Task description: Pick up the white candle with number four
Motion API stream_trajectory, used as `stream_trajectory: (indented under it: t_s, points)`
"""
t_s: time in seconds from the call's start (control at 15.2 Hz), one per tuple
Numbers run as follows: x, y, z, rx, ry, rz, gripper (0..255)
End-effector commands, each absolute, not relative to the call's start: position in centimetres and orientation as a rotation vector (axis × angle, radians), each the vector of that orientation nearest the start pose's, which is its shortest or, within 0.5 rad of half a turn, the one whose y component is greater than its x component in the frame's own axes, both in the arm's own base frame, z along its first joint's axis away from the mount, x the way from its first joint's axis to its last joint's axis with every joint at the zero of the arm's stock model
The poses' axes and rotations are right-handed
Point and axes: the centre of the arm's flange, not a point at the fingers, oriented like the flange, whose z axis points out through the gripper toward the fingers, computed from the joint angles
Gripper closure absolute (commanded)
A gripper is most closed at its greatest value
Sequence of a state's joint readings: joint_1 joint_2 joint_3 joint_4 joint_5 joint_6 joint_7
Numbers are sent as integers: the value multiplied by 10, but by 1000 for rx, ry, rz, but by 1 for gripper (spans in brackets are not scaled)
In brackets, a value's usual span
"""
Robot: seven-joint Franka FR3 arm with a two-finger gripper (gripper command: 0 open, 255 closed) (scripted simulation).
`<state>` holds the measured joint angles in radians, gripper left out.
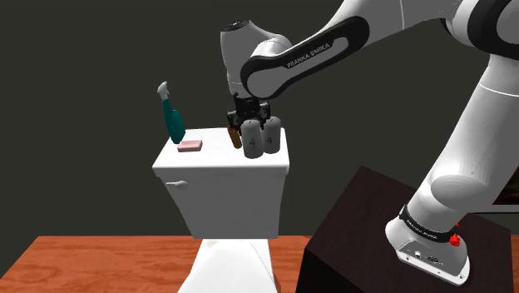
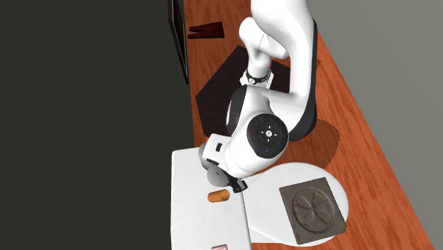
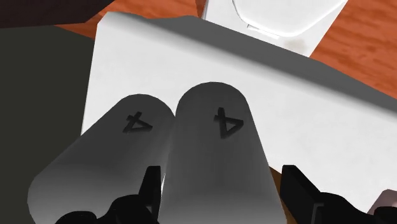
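pincer (image 3: 222, 177) open, fingers either side of one grey number-four candle (image 3: 216, 143), no grip yet; i judge close-and-lift remains.

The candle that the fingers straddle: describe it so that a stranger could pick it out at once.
Find the white toilet's tank lid; two grey candles, each stamped with a 4, stand side by side on it. The candle meant sits between the black fingers, while its twin stands just outside them.

Dark wall (image 1: 83, 50), reddish wood floor (image 1: 100, 258)
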<state>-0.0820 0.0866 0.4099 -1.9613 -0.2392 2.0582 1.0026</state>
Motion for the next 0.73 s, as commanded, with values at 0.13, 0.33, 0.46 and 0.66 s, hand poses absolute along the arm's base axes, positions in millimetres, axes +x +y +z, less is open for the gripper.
stream_trajectory:
  t_s: [0.13, 0.33, 0.46, 0.66]
  points:
    - [552, 169, 458, -3134, 913, -202, 255]
    - [552, 169, 474, -3134, 913, -202, 255]
    - [552, 169, 484, -3134, 913, -202, 255]
    - [552, 169, 496, -3134, 913, -202, 255]
